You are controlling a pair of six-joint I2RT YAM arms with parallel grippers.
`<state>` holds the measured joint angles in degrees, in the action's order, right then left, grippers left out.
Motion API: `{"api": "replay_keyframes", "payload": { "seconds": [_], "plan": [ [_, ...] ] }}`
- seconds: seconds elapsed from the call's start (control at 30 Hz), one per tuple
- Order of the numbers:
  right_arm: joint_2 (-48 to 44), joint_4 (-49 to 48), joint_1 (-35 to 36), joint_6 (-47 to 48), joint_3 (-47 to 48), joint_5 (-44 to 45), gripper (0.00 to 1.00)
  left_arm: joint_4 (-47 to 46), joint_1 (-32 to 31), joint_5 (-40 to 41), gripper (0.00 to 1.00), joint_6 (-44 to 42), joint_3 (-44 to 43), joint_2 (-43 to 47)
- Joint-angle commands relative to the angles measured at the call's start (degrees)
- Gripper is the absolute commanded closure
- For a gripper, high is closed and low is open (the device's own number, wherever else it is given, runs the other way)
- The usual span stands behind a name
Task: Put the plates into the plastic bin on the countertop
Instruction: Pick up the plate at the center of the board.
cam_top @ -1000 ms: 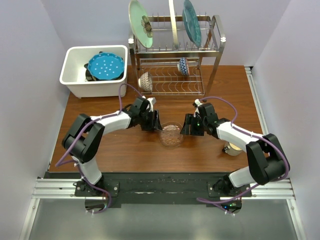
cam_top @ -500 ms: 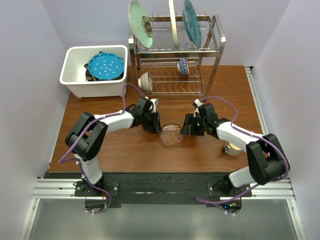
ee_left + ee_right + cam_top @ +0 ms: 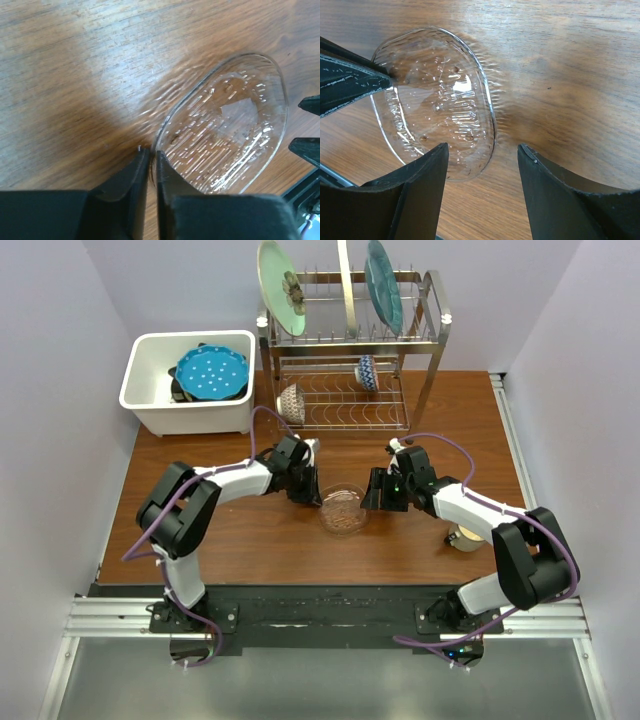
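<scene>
Pinching the rim of the clear ribbed glass plate (image 3: 225, 130) on the brown wooden table (image 3: 200, 455) with the left gripper (image 3: 151, 156), holding the right gripper (image 3: 482, 146) wide open beside it. Sitting in the white plastic bin (image 3: 150, 405), one turquoise dotted plate (image 3: 211, 371); waiting in the steel wire rack (image 3: 340, 405), a teal round plate (image 3: 383, 285).

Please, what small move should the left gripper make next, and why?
Probably squeeze the left gripper fully onto the glass plate's rim before lifting: its jaws stand almost together at the rim, grip unclear, the plate lies flat on the table, and the right gripper stands open opposite.
</scene>
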<state>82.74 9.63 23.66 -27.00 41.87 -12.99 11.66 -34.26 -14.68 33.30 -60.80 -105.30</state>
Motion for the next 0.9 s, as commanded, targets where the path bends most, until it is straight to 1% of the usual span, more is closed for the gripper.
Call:
{"api": "replay_keyframes", "payload": {
  "seconds": [0.0, 0.07, 0.37, 0.67, 0.87],
  "plan": [
    [-1.5, -0.2, -0.1, -0.1, 1.1, -0.5, 0.39, 0.2, -0.5, 0.9, 0.92, -1.7, -2.4, -1.2],
    [-1.6, -0.1, -0.1, 0.0, 1.2, -0.5, 0.39, 0.6, -0.5, 1.1, 1.0, -1.8, -2.4, -1.6],
    [-2.3, -0.7, -0.1, -0.9, 1.5, -2.9, 0.38, 1.5, -0.5, 3.1, 1.0, -2.2, -2.4, 0.0],
    [-3.2, -0.8, -0.1, -0.9, 1.3, -3.3, 0.38, 3.2, -0.3, 6.1, 1.0, -3.2, -2.2, 2.4],
    [-3.3, -1.0, -0.2, -1.3, 0.9, -3.6, 0.37, 3.3, 0.6, 6.2, 1.0, -3.7, -1.2, 4.7]
  ]
}}
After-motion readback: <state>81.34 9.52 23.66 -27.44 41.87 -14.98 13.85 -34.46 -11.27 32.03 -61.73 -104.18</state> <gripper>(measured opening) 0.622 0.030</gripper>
